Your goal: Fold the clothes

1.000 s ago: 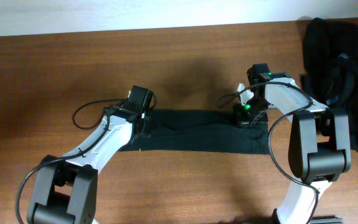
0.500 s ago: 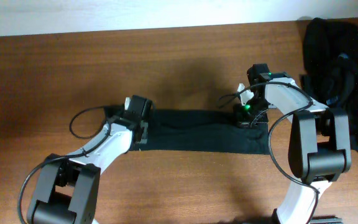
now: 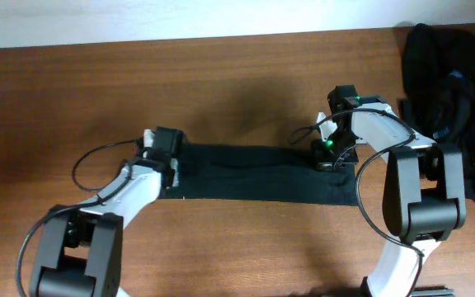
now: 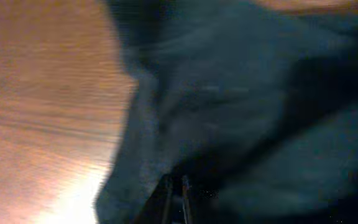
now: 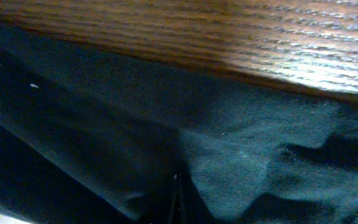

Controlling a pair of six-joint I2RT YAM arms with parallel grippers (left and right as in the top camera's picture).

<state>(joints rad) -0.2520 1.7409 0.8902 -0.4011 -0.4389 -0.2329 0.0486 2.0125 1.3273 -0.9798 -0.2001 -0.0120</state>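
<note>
My left hand (image 4: 175, 199) has slid left to the end of the folded black garment (image 3: 254, 173), fingers nearly together; blur hides any grip. My right hand (image 5: 178, 194) stays pinched on its right end. The strip lies flat on the surface (image 3: 97, 82), probably ready for a crosswise fold.

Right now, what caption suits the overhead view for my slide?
Left gripper slides over the left end and right gripper pinches the right end of a folded black fabric garment on a brown wooden table.
</note>
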